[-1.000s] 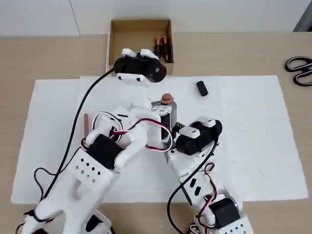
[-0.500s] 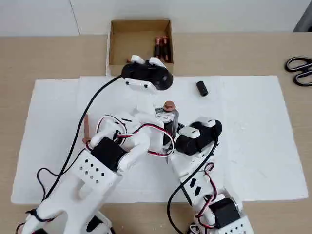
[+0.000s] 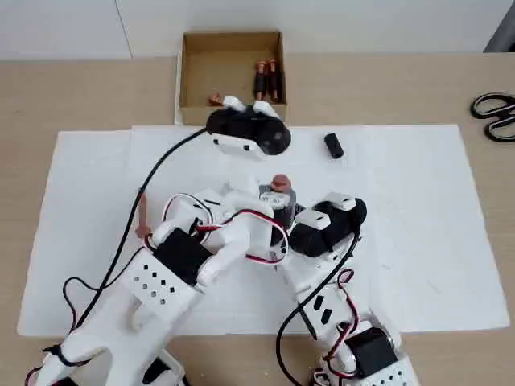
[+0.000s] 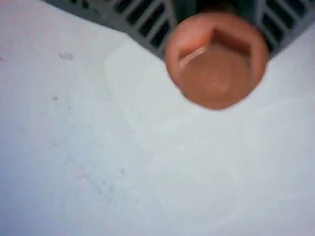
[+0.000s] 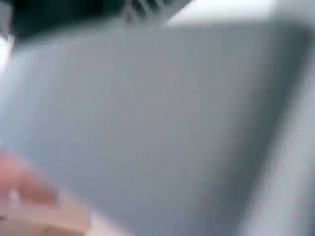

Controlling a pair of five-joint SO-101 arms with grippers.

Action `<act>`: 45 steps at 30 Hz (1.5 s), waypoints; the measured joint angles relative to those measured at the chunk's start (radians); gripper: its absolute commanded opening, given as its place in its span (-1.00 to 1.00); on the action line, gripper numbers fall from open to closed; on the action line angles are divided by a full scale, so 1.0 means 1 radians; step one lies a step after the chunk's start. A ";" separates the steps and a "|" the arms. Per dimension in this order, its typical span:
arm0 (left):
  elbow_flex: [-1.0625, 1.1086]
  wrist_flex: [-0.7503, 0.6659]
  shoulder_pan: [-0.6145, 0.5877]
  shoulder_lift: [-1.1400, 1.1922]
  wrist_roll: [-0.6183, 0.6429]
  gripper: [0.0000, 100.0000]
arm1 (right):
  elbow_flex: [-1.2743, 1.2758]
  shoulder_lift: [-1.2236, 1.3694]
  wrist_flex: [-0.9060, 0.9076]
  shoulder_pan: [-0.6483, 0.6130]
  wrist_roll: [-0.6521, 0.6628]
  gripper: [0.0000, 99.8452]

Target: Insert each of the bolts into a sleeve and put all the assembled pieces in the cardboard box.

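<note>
Upright copper bolt [image 3: 280, 182], near the cardboard box [image 3: 193, 80], apparently clamped in the left tool. The left tool [image 3: 245, 137] is not empty. Light, rigid, smooth: grasp its shank.

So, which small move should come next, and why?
Probably the left arm should lower its bolt into the sleeve held by the right tool: the bolt standing upright between the arms seems to lack one.
</note>
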 measured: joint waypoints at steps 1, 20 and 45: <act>0.003 0.000 0.003 0.000 -0.003 -0.99 | 0.000 0.000 0.000 -0.002 0.000 -0.99; -0.006 0.055 0.003 -0.018 -0.009 -0.56 | 0.002 0.002 0.000 -0.003 0.000 -0.99; -0.075 0.267 -0.043 -0.041 -0.008 -0.30 | 0.002 0.002 0.000 0.003 0.002 -0.99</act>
